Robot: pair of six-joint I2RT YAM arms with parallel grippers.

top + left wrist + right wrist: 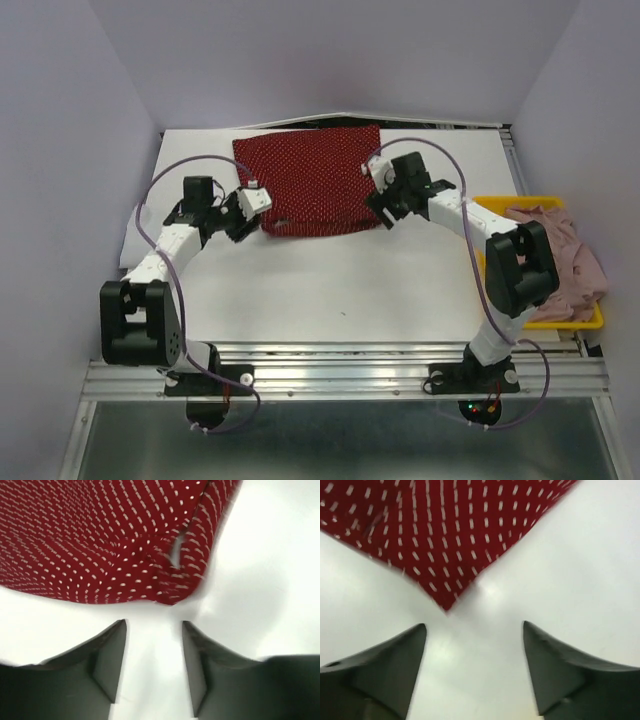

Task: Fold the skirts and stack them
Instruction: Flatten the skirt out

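White counter (330, 290): red skirt (310, 180) flat @ 12 for folding; both jaws open, empty, by near corners; pink skirt (560, 260) waits @ 3.

Pale lilac walls (330, 60), white table (340, 290), metal rail (340, 375) at near edge, perhaps grey floor (330, 440) below
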